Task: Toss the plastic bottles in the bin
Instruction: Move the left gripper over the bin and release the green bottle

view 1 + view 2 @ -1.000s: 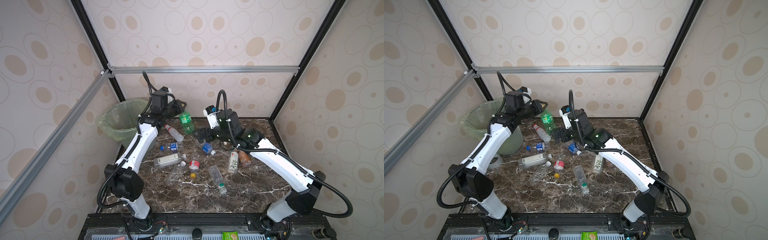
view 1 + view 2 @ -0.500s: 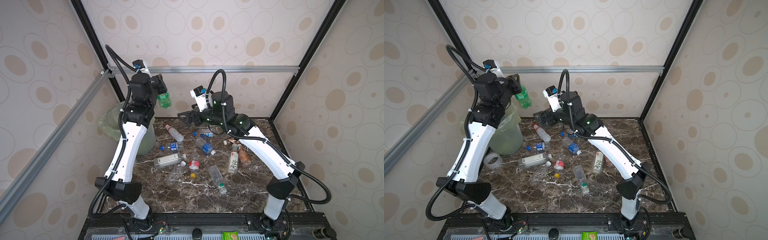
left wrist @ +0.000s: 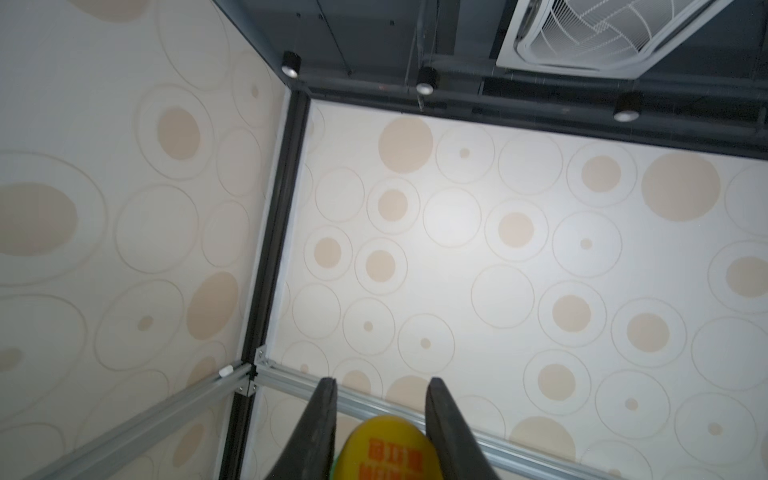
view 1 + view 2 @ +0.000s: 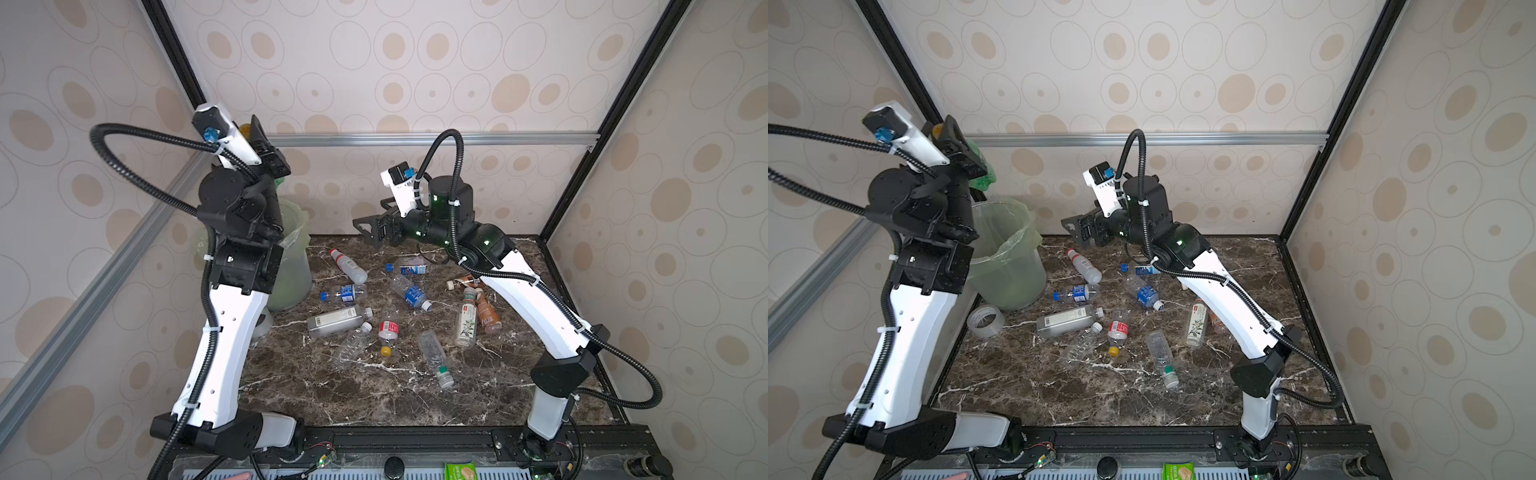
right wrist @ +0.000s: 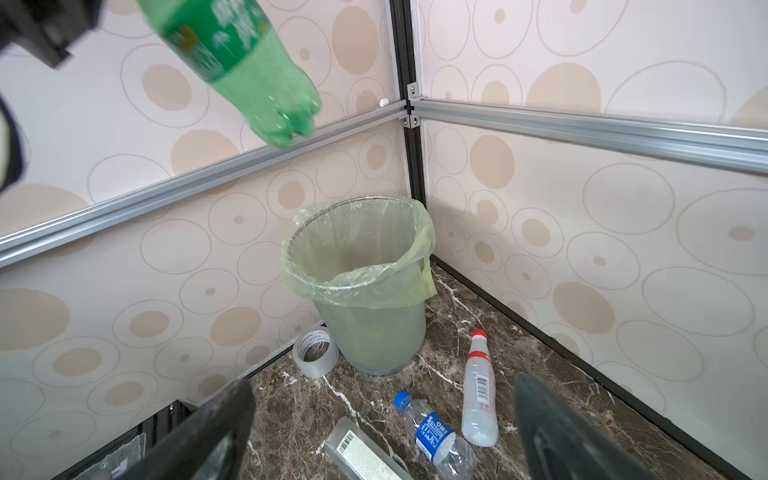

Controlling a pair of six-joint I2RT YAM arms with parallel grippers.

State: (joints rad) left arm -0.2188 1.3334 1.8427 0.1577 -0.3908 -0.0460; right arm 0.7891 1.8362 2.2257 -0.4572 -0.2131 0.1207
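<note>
As the left claw (image 3: pixel 378 384) clenches a green bottle (image 5: pixel 249 62) by its yellow-capped neck: one throw is in hand, not yet made.
Bottle: hangs base-down from that claw, high off the worktop (image 4: pixel 374 395).
Bin (image 5: pixel 374 332): well below the left claw, in the corner; whether it sits squarely under the claw cannot be told.
Right claw (image 4: pixel 368 228): released, jaws wide, holding nothing, raised over the worktop and facing the bin.
Done: no bottle shows inside the bin, though its bottom is hard to read through the liner.
Left: about ten bottles (image 4: pixel 388 332) lie scattered on the worktop, beneath and behind the right claw, apart from the bin.
Not for the bin: tape roll (image 4: pixel 986 320), just beside the bin's foot.
Judgement: early stage; nearly all the clearing lies ahead.
</note>
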